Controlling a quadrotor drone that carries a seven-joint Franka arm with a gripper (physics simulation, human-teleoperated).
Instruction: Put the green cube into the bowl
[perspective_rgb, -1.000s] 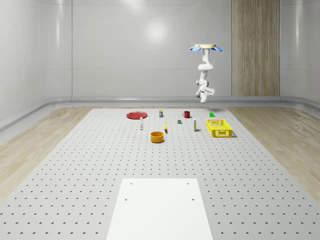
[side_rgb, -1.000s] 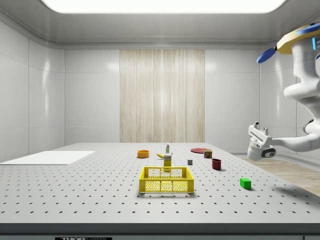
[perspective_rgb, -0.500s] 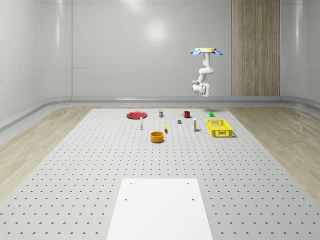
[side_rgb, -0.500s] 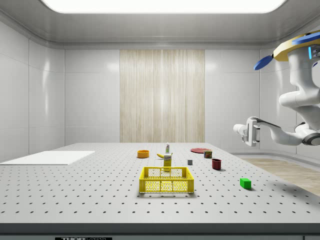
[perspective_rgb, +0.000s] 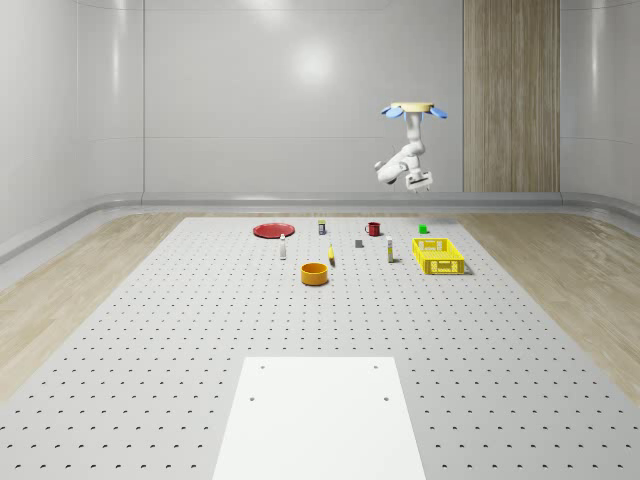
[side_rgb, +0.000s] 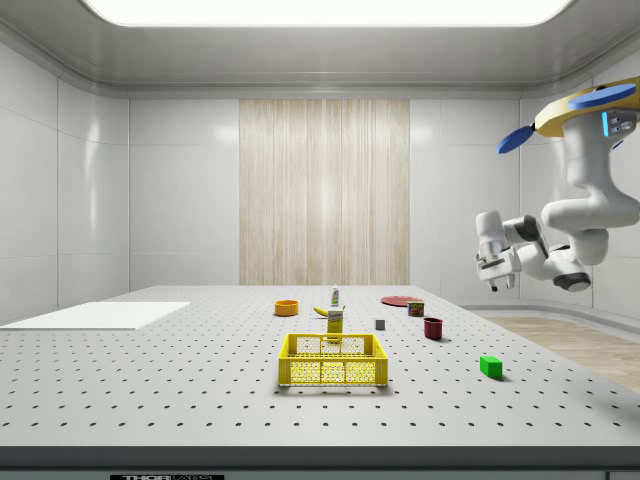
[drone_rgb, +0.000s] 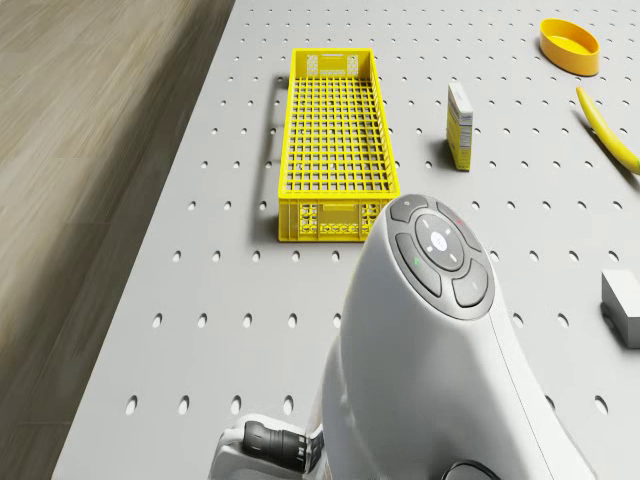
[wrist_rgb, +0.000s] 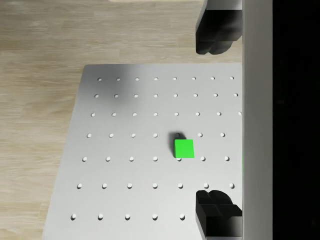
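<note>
Currently the drone (perspective_rgb: 411, 108) hovers high above the far right part of the table (perspective_rgb: 200, 330), over the area near the green cube (perspective_rgb: 423, 229). Its arm (side_rgb: 575, 195) is bent, and the gripper (side_rgb: 494, 281) hangs well above the table surface, pointing downward. In the wrist view the two fingers (wrist_rgb: 216, 32) stand apart with nothing between them, so the gripper is open and empty.

The green cube lies flat on the table near its far right corner (in the wrist view it sits between the two fingers' lines of sight, well below them). It is just beyond the far end of the yellow basket (perspective_rgb: 438, 256) and to the right of the dark red mug (perspective_rgb: 373, 229) in the whole-scene view.

The orange bowl (perspective_rgb: 315, 273) stands on the table nearer to the camera and to the left of the basket, well apart from the cube. A banana (perspective_rgb: 331, 256) lies just beside the bowl on its far right side. A red plate (perspective_rgb: 272, 230) lies at the far left of the group of objects. In the drone view the arm's white housing (drone_rgb: 440, 330) is in the foreground, with the basket on the table beyond it.
</note>
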